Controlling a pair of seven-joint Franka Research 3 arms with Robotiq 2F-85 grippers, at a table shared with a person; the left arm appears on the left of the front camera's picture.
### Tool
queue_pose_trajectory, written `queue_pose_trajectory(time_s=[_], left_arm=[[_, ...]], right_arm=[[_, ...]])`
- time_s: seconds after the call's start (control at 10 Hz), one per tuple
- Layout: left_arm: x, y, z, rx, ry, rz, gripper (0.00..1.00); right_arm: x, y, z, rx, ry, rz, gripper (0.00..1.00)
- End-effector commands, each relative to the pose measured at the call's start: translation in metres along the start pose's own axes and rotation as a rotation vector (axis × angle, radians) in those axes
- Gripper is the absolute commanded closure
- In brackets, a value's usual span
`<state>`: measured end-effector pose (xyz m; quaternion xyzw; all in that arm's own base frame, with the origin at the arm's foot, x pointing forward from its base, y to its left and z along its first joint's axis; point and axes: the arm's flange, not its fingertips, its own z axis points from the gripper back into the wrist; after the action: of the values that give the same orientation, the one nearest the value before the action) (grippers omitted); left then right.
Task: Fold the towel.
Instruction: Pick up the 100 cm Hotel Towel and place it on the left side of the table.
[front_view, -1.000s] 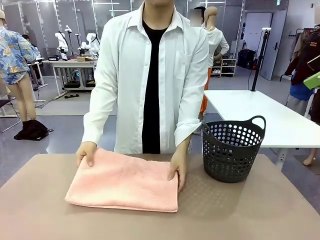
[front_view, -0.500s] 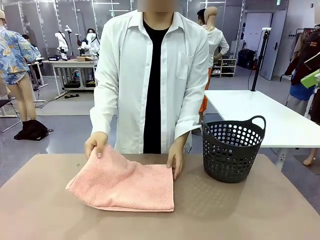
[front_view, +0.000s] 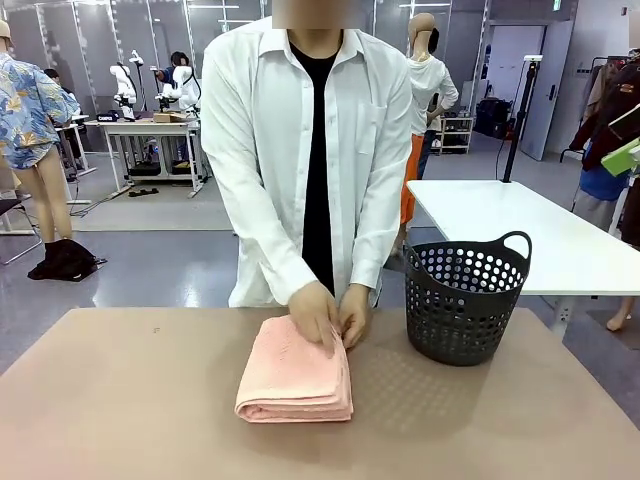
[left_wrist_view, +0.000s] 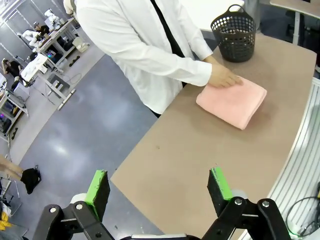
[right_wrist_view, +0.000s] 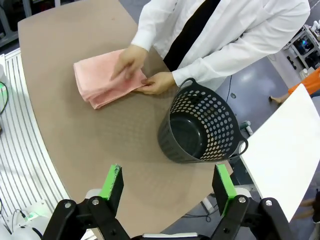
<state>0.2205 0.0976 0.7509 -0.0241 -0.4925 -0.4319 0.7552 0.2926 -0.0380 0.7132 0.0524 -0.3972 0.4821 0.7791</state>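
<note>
Towel (front_view: 295, 383) lies folded into a thick, narrow stack on the tan table (front_view: 120, 400), approx mid-width and nearer the far edge, where the person stands. Its stacked layers show at the end facing the robot.

Person's R hand (front_view: 313, 312) rests flat on the towel's far end. Person's L hand (front_view: 352, 315) touches the far corner on the basket side. Hands and white sleeves cover that end, so the far edge can't be seen in the front view.

Dark basket (front_view: 465, 310) w/ round holes stands upright on the robot's right of the towel, near it but not touching, btwn towel and the table's right edge. One handle loop sticks up on its right side. A white table (front_view: 520, 235) stands behind it, apart from the tan one.

L gripper (left_wrist_view: 157, 182): fingers spread wide, green pads well apart, gripping no object. It hangs high over the table's left end, well apart from the towel, w/ bare tabletop btwn them.

R gripper (right_wrist_view: 168, 179): also spread wide and free, up over the table's right side. The basket is nearer to it than the towel, which lies farther off under the person's hands.
</note>
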Motion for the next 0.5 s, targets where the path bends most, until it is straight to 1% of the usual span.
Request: queue_pose_trajectory(time_s=[0.0, 0.4], left_arm=[[0.0018, 0.0038, 0.0007, 0.005, 0.009, 0.003, 0.00], [0.0018, 0.0038, 0.0007, 0.005, 0.009, 0.003, 0.00]], right_arm=[[0.0020, -0.0013, 0.0012, 0.007, 0.006, -0.001, 0.09], [0.0020, -0.0013, 0.0012, 0.007, 0.006, -0.001, 0.09]])
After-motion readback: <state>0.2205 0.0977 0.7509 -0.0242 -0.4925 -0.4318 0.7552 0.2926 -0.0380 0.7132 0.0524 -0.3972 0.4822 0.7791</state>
